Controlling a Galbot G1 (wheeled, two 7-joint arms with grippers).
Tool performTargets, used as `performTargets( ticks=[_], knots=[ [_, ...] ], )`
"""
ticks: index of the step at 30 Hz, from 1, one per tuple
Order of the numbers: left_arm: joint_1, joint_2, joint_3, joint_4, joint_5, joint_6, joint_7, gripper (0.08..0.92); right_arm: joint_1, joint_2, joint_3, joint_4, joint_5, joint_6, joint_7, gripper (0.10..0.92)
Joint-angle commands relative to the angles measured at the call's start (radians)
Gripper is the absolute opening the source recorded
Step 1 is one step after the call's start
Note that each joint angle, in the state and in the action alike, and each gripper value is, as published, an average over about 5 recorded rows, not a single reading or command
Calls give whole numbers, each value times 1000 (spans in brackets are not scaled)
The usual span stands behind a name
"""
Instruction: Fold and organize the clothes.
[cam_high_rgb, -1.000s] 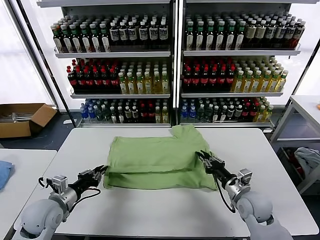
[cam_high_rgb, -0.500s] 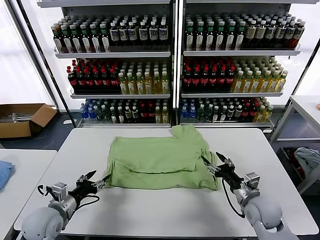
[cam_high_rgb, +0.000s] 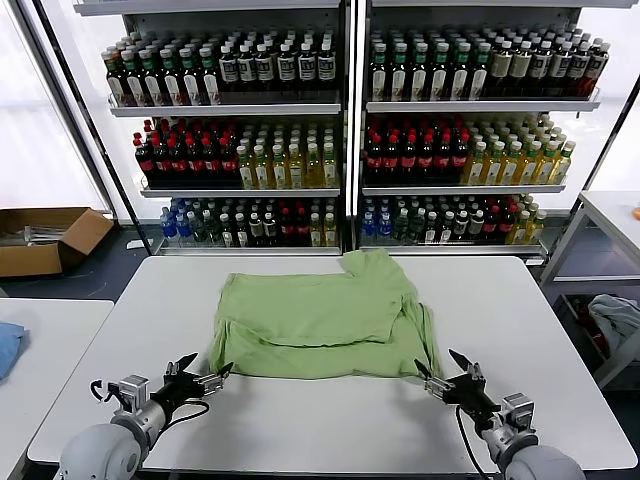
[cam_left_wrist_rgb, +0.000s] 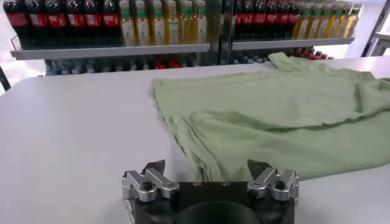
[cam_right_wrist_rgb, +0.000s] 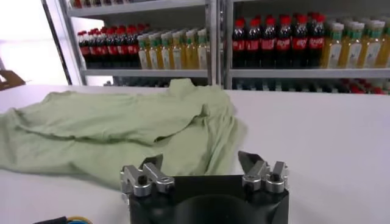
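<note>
The light green shirt (cam_high_rgb: 320, 315) lies folded on the white table (cam_high_rgb: 320, 430), a sleeve toward the shelves and a second layer showing along its near edge. My left gripper (cam_high_rgb: 208, 366) hovers just off the shirt's near left corner, open and holding nothing. Off the near right corner sits my right gripper (cam_high_rgb: 437, 362), also open and empty. In the left wrist view the shirt (cam_left_wrist_rgb: 274, 115) spreads ahead of the open left gripper (cam_left_wrist_rgb: 206, 165). The right wrist view shows the shirt (cam_right_wrist_rgb: 122, 131) beyond the open right gripper (cam_right_wrist_rgb: 200, 159).
Shelves of bottles (cam_high_rgb: 340, 130) stand behind the table. A cardboard box (cam_high_rgb: 45, 235) sits on the floor at far left. A blue cloth (cam_high_rgb: 8, 345) lies on a side table to the left, and a grey-white cloth (cam_high_rgb: 615, 320) on a rack to the right.
Both grippers have let go of the shirt's sides, opened, and drawn back toward the table's near edge. The shirt stays folded where it was laid.
</note>
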Motion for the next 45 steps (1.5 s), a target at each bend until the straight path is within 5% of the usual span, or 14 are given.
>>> performTargets(
  ticks=[1,18,28,45],
  knots=[
    [-9,-13,7,16,6,1,2,813,-20,9,-38,6,-13,-14,5,589],
    [2,9,1,22,-9,-9,39,368,11,-6,-57,-14,25,-48,4,119],
    [34,50,-25,4,-41,-47,137,115,-16,-45,-15,4,43,-49,-6,106],
    [185,129,-110,-61,-91,-93,242,103,-233,-66,155,124,99,-25,-43,106]
  ],
)
